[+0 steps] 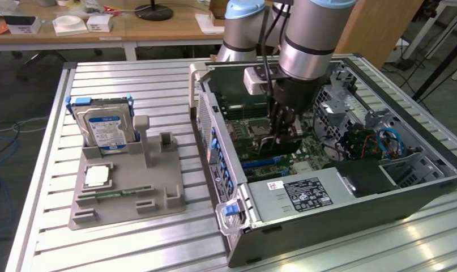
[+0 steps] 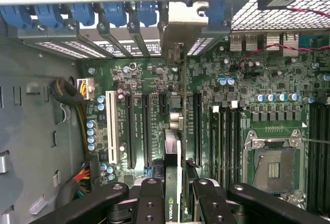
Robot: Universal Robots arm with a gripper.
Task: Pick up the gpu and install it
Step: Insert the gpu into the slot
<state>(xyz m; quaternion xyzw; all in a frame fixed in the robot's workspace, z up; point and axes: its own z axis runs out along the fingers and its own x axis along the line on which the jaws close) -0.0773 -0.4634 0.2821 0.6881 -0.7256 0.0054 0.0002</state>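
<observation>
Gpu (image 2: 174, 182) held edge-on in the fingers (image 2: 149, 203), clamped narrow on its top edge, bracket (image 2: 186, 20) toward the case's (image 1: 440, 170) rear wall. Card hangs upright over the motherboard (image 2: 247, 79) slots, presumably to line up with one.

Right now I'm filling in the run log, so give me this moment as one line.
stage: install | gripper: shut on gpu | position: inside computer case, card edge-on above motherboard slots | hard drive: on grey holder outside
</observation>
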